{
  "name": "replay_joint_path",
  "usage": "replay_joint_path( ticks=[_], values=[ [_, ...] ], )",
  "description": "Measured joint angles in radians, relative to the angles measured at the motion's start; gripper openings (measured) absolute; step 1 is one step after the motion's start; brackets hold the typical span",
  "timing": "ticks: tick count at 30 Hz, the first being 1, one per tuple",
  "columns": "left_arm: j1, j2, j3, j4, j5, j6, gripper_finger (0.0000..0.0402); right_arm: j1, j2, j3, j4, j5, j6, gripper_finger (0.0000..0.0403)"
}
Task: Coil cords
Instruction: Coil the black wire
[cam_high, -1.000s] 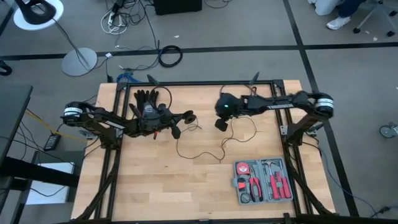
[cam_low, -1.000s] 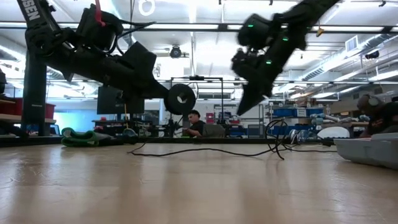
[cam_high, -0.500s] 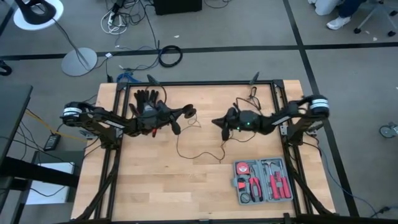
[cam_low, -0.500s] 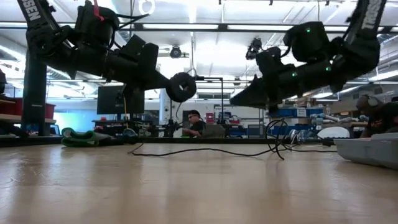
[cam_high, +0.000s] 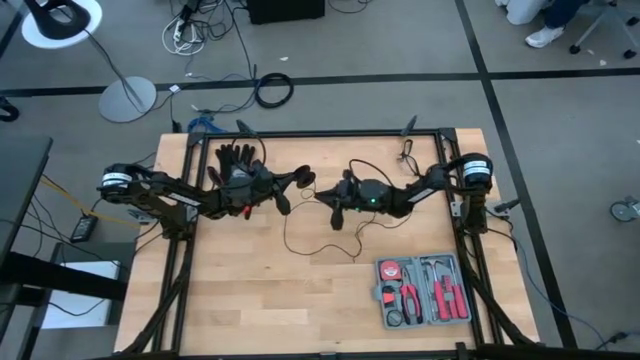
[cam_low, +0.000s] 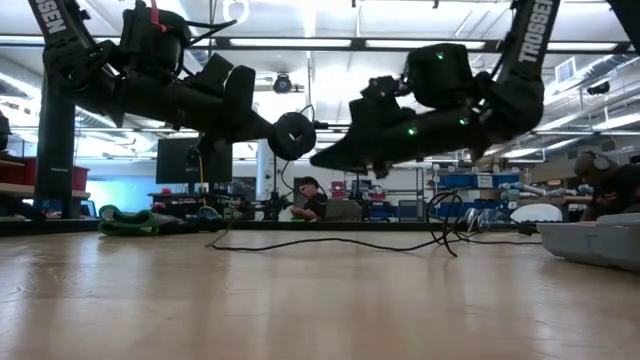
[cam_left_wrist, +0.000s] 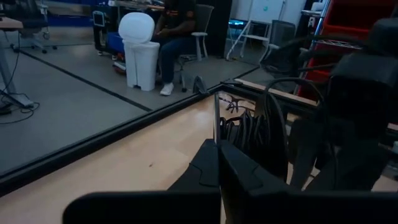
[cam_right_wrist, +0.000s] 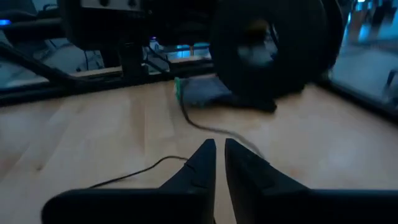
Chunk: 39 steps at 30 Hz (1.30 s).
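- The left gripper (cam_high: 302, 181) hangs above the far half of the table (cam_high: 240, 300), fingers clenched on the small round black disc (cam_low: 292, 136) at the end of the cord.
- The cord (cam_high: 315, 246), a thin black wire, lies in loose curves on the wood between the 2 arms and loops up near the right arm.
- The right gripper (cam_high: 327, 199) hangs just beside the left one, pointing toward it, its fingers (cam_right_wrist: 202, 163) a narrow slit apart and holding nothing.
- A black glove (cam_high: 236, 157) lies at the far edge, near the left arm.
- An open tool case (cam_high: 422, 290) with red-handled tools sits on the near right part of the table.
- Beyond the table, a person (cam_low: 313, 198) sits in the room.
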Motion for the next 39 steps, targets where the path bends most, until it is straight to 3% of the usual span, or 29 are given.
replay_joint_path(
  ticks=[7, 15, 39],
  values=[
    [0.0, 0.0, 0.0, 0.018, 0.008, -0.003, 0.0, -0.002, 0.0, 0.087, -0.147, 0.042, -0.174, 0.0063],
    [-0.001, 0.0, 0.0, 0.066, 0.019, -0.004, 0.0, -0.018, 0.0, 0.186, -0.386, 0.044, -0.248, 0.0068],
    [-0.002, 0.0, 0.0, 0.065, 0.052, -0.03, 0.0, -0.037, 0.0, 0.187, -0.384, 0.046, -0.384, 0.0067]
  ],
)
